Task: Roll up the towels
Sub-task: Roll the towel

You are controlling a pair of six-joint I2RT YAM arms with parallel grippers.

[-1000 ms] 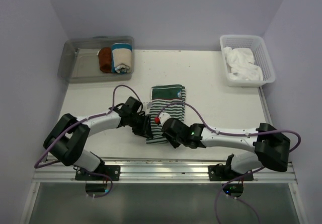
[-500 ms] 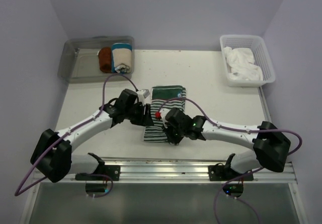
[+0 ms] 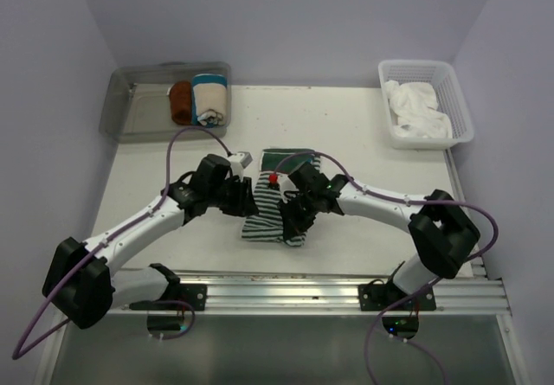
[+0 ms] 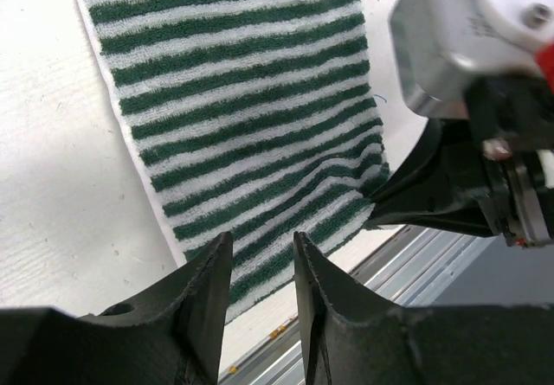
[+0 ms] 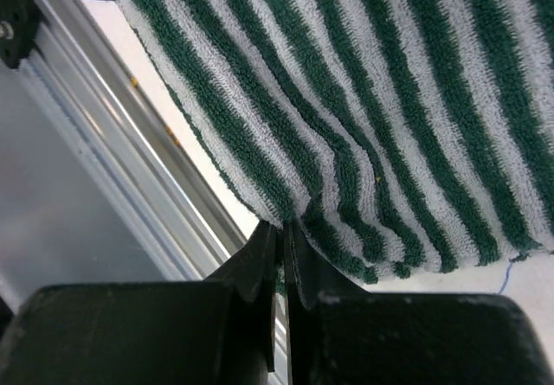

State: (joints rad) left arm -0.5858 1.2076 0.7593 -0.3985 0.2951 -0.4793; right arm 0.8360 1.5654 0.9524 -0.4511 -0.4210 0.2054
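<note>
A green and white striped towel (image 3: 262, 226) lies lengthwise in the middle of the table, also seen in the left wrist view (image 4: 242, 99) and the right wrist view (image 5: 389, 99). My right gripper (image 3: 291, 219) is shut on the towel's near right edge (image 5: 281, 229), and the cloth puckers into folds there. My left gripper (image 3: 249, 202) is over the towel's left edge. Its jaws stand a small gap apart (image 4: 262, 247), with nothing between them and the towel below.
A clear bin (image 3: 130, 108) at the back left holds a brown roll (image 3: 180, 102) and a white and teal roll (image 3: 209, 99). A white basket (image 3: 459, 99) at the back right holds white towels (image 3: 417, 111). A metal rail (image 3: 277, 283) runs along the near edge.
My left gripper has moved away from the near edge, farther along the towel. The towel's near end has shifted slightly left and now bunches at the right gripper.
</note>
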